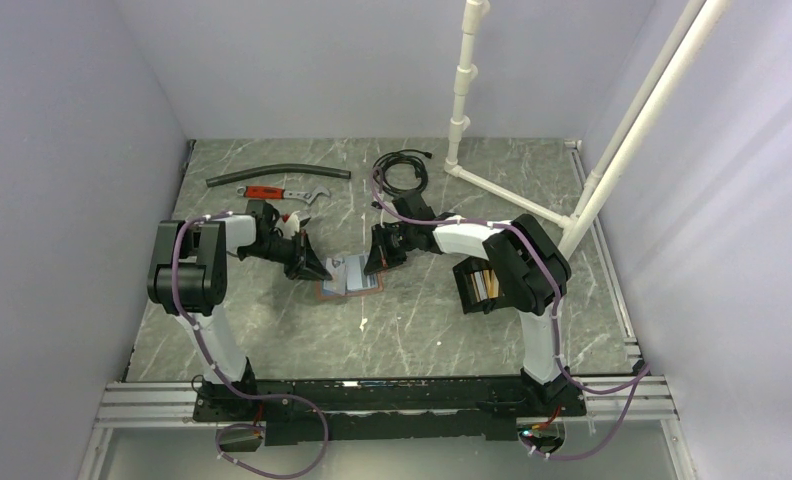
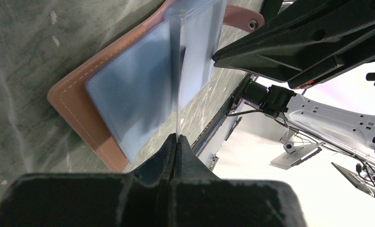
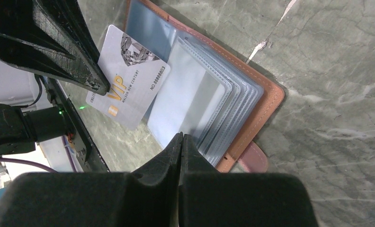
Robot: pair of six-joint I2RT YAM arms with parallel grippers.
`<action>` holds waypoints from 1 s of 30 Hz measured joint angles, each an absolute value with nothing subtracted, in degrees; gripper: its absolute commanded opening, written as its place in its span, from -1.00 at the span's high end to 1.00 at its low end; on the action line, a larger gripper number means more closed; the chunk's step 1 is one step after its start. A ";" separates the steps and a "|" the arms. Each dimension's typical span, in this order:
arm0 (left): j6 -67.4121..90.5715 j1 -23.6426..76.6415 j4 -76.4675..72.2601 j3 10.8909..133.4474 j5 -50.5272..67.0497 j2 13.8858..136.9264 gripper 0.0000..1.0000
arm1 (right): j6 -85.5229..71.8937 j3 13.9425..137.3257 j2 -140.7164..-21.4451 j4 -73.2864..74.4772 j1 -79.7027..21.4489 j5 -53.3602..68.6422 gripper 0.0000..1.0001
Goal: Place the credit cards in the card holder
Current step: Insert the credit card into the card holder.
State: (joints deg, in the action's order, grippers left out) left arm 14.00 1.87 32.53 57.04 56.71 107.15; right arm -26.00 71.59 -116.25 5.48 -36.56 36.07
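Note:
A tan-brown leather card holder lies open mid-table, its clear sleeves fanned out (image 3: 266,104). My left gripper (image 1: 329,271) is shut on a grey-white VIP credit card (image 3: 129,90). The card shows edge-on in the left wrist view (image 2: 178,94), and its far end is at the sleeves. My right gripper (image 1: 374,263) is shut at the edge of the top clear sleeve (image 3: 190,90), which looks pinched and lifted. The black tray sits by the right arm's elbow, with gold and white cards standing in it.
A black hose (image 1: 277,177), a red-handled wrench (image 1: 277,192) and a coiled black cable (image 1: 402,170) lie at the back. A white pipe frame (image 1: 592,180) stands at the back right. Walls close in the left, back and right sides.

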 measured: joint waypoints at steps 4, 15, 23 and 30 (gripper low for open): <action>14.00 1.87 32.36 57.58 57.10 107.63 1.00 | -26.02 71.50 -116.27 5.26 -36.56 36.29 1.00; 14.39 1.87 31.88 59.83 58.04 111.31 1.00 | -26.04 71.50 -116.60 4.75 -36.45 37.04 1.00; 18.90 4.14 26.94 59.20 57.67 111.48 1.00 | -26.09 71.50 -116.68 4.54 -36.45 37.19 1.00; 27.75 7.07 18.24 54.89 55.31 110.50 1.00 | -26.15 71.33 -116.68 4.21 -36.45 37.12 1.00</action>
